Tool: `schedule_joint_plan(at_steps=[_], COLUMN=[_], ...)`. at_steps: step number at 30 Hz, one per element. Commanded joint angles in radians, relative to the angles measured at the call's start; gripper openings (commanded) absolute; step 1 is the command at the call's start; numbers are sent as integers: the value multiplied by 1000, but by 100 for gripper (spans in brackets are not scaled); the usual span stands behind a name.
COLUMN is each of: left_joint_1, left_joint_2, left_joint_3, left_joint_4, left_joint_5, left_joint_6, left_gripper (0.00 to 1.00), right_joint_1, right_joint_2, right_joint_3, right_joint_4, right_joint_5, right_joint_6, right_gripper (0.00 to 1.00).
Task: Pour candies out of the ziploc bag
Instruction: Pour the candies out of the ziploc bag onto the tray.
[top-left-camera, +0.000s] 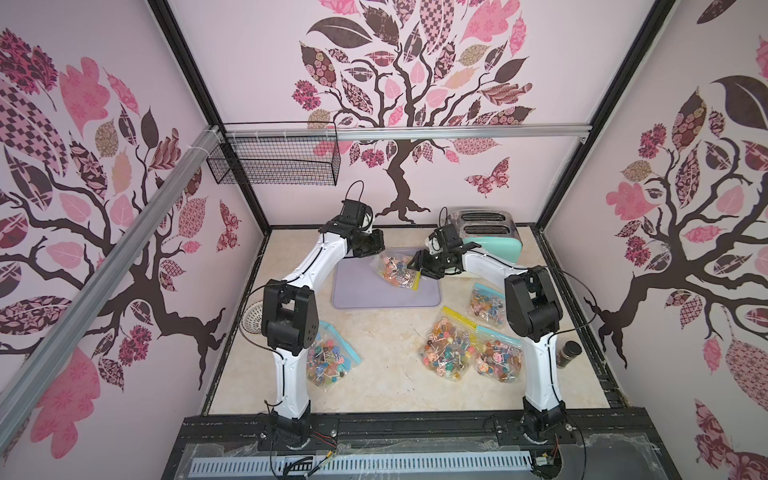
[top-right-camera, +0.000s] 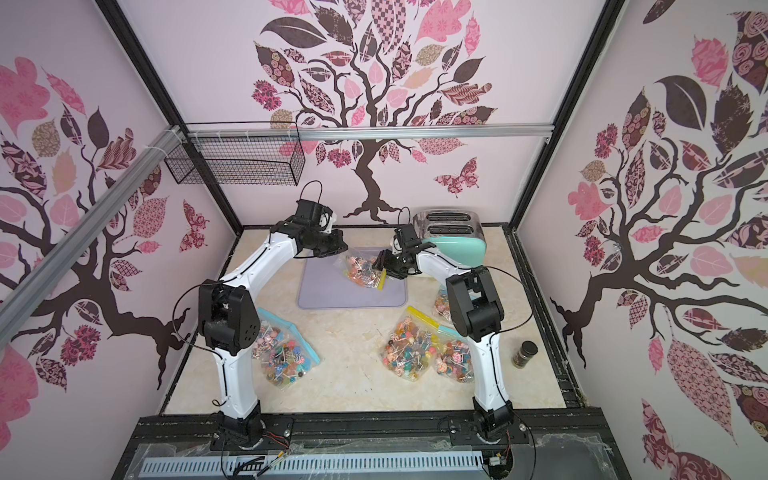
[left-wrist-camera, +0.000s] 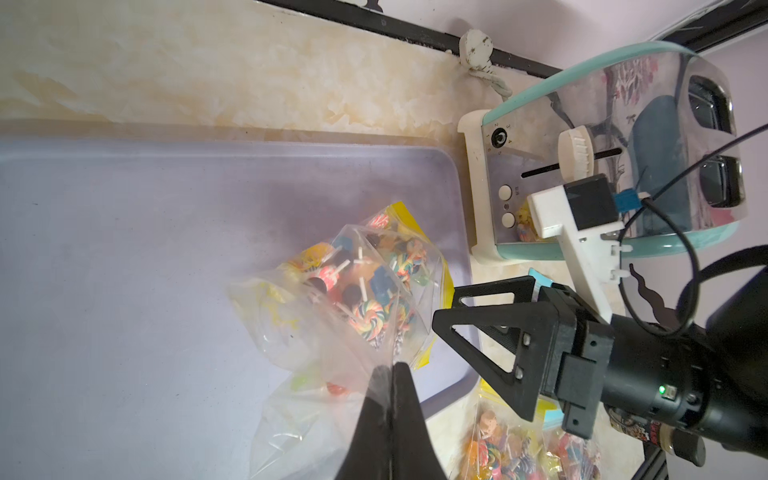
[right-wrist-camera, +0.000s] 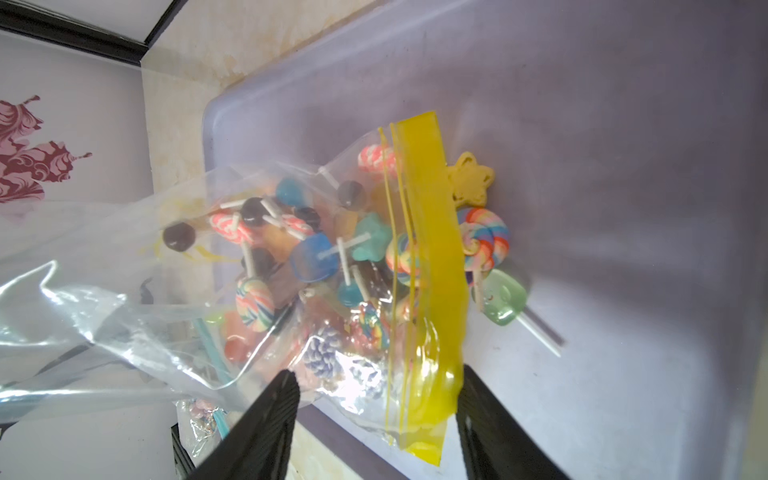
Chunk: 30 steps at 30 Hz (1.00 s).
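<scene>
The ziploc bag (top-left-camera: 397, 270) (top-right-camera: 362, 270), clear with a yellow zip strip, hangs tilted over the purple tray (top-left-camera: 374, 297) (top-right-camera: 332, 296), zip end down. My left gripper (left-wrist-camera: 391, 368) (top-left-camera: 379, 250) is shut on the clear plastic at the bag's raised bottom end. My right gripper (right-wrist-camera: 376, 374) (top-left-camera: 419, 269) is open, its jaws standing apart on either side of the zip-strip corner. Most candies (right-wrist-camera: 316, 257) are bunched inside the ziploc bag (right-wrist-camera: 232, 340) against the strip. A few candies (right-wrist-camera: 484, 241) lie past the strip on the tray (right-wrist-camera: 602, 166).
A teal toaster (top-left-camera: 494, 239) stands just behind my right arm. Several more candy-filled bags (top-left-camera: 451, 349) (top-left-camera: 328, 361) (top-left-camera: 486, 305) lie on the marble top in front of the tray. A dark jar (top-left-camera: 567, 353) is at the right edge, a wire basket (top-left-camera: 274, 160) on the back wall.
</scene>
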Motion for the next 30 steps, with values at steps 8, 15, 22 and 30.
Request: schedule_joint_plan(at_steps=[8,15,22,30], left_joint_1=[-4,-3,-3,-3], left_joint_2=[-93,-104,-110,-145], left_joint_3=[125,126,125,148], left_joint_4=[-109,-144,-163,-218], left_joint_5=[-125,-179,-184,-244], left_joint_6=[71,84,87,99], left_gripper=[0,0,0,0], right_joint_1=[-4,-4,-4,-4], right_joint_2=[-69,-89,-111,-147], right_joint_3=[-46,-66,-78,-95], right_joint_4=[29,35,31,-3], right_joint_5=[-39,-44,-45,-32], right_joint_6=[13,12,2,-36], right_gripper=[71,76,77,78])
